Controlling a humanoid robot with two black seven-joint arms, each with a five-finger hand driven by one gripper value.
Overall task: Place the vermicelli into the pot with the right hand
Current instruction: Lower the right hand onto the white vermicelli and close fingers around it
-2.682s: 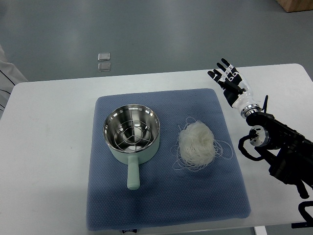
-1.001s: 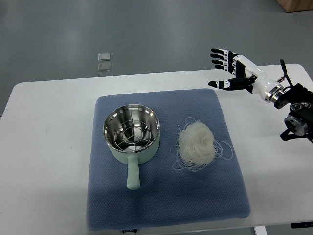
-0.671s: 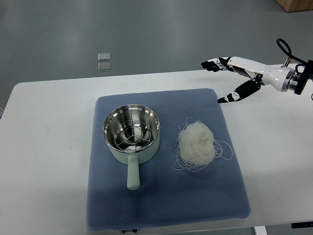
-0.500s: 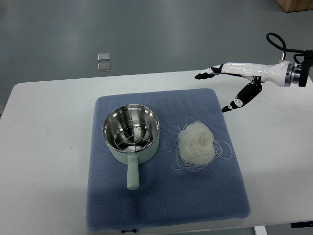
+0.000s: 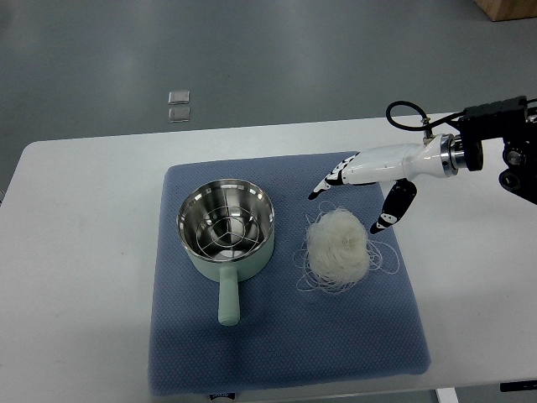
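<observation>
Above vermicelli [image 5: 338,246]: right hand [image 5: 369,178] (fingers spread), pot [image 5: 226,227] beside

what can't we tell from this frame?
- Top view: the right hand is seen from above, so whether it touches the vermicelli can't be told.
- Pot: floor partly hidden by a wire rack.
- Two small squares on the floor: too small to identify.
- Left arm: outside the frame.

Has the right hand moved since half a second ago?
Yes. The right hand has swung left and down in the picture, from past the blue mat's top right corner to just above the vermicelli, fingers spread, holding nothing.
</observation>
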